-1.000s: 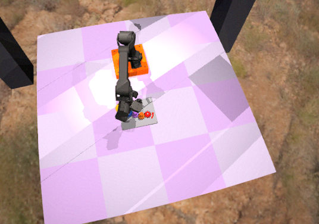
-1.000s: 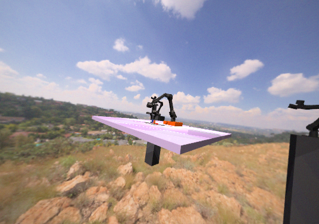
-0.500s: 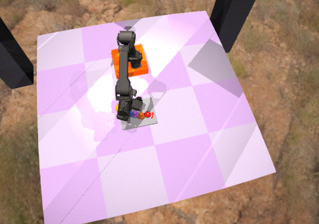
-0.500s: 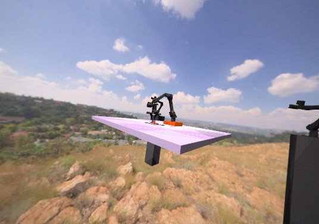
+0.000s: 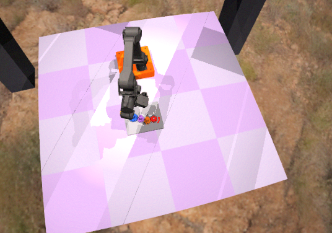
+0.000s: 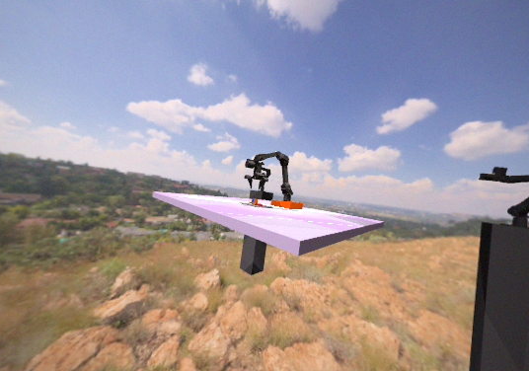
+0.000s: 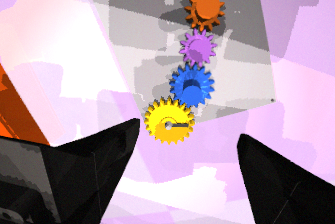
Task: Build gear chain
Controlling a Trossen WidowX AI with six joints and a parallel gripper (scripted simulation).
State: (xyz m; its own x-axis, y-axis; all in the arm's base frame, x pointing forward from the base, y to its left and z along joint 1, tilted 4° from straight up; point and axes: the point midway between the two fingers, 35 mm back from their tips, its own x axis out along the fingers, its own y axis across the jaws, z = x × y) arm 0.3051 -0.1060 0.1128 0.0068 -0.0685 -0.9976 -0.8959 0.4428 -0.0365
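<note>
The grey board (image 5: 157, 125) (image 7: 246, 75) carries a row of gears. The red gear (image 5: 153, 120) is at one end, beside the red arrow (image 5: 158, 119). Next to it come the orange gear (image 5: 147, 120) (image 7: 207, 10), the purple gear (image 5: 140, 118) (image 7: 199, 47) and the blue gear (image 5: 134, 118) (image 7: 192, 92). The yellow gear (image 7: 169, 131) with its black stripe adjoins the blue one. Neighbouring teeth look in contact; exact seating cannot be told. My gripper (image 6: 257, 185) (image 7: 188, 132) is open and empty, above the board's yellow-gear end. The arm mostly hides the yellow gear in the top view.
The arm's orange base (image 5: 149, 72) (image 6: 286, 204) (image 7: 4, 107) stands behind the board. Dark posts rise beyond the table's far corners. Another dark arm (image 6: 523, 197) stands on a tall pedestal (image 6: 518, 296) away from the table. No loose gear shows elsewhere on the table.
</note>
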